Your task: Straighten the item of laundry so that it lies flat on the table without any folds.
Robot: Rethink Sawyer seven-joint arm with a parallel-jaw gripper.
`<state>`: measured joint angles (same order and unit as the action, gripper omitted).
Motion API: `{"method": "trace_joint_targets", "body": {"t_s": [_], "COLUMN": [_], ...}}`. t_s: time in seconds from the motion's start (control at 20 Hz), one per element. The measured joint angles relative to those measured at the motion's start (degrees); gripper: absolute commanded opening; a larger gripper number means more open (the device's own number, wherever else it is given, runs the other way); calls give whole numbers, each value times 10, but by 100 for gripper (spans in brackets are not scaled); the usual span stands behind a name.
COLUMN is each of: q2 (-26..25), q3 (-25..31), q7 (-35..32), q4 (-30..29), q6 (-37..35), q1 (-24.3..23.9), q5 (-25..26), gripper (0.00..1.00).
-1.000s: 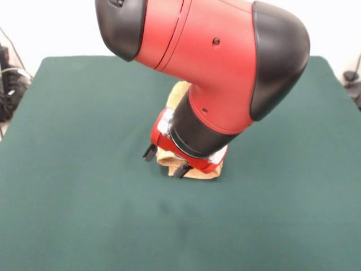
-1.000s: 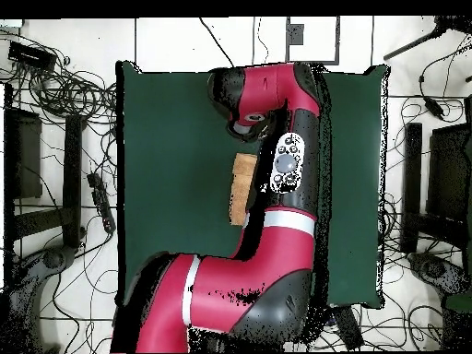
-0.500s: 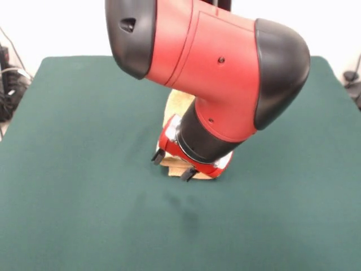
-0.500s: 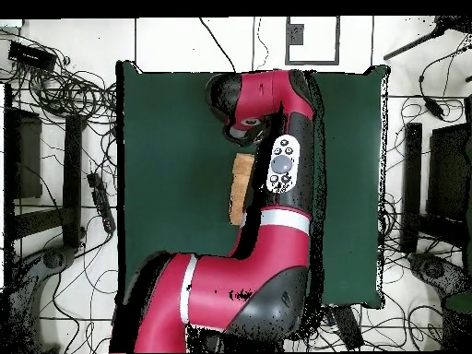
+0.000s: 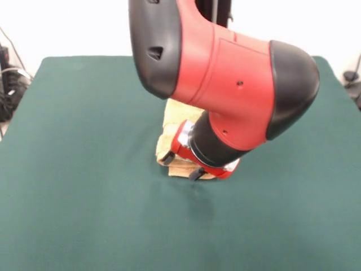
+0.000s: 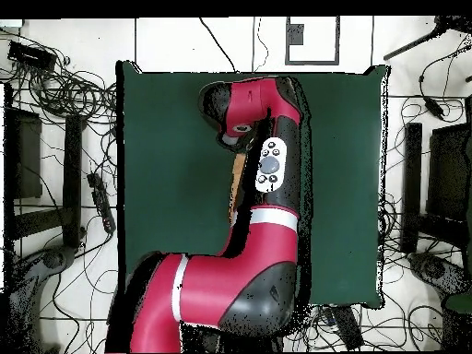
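Note:
The orange-tan towel [image 5: 172, 129] lies folded into a narrow strip in the middle of the dark green table [image 5: 84, 147], with its near end bunched. My gripper [image 5: 182, 166] is low over that near end. Its two black fingers [image 5: 168, 158] are spread apart, open, right at the cloth. Whether they touch it I cannot tell. The red and black arm hides most of the towel. In the overhead view only a thin sliver of the towel [image 6: 238, 189] shows beside the arm on the table [image 6: 166, 184], and the gripper is hidden under the arm.
Cables [image 6: 69, 88] and dark stands [image 6: 74, 175] lie on the floor left of the table in the overhead view. More gear [image 6: 452, 175] stands to its right. Cables [image 5: 10, 79] show at the front view's left edge.
The arm has swung right in the front view, carrying the gripper a little right and lower over the towel's near end. In the overhead view the arm now covers more of the towel.

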<state>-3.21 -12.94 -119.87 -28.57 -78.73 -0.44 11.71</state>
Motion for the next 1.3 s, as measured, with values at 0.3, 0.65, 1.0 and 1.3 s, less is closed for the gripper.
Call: {"method": "trace_joint_targets", "body": {"t_s": [0.3, 0.65, 1.0, 1.3], "q2": [-10, -19, -29, -45], "q3": [-19, -35, -49, -55], "q7": [0, 0, 0, 0], "q4": [0, 1, 12, 33], "q6": [-21, -56, -74, -82], "q1": [15, 20, 19, 18], "q5": [0, 0, 0, 0], "gripper": [100, 100, 100, 100]}}
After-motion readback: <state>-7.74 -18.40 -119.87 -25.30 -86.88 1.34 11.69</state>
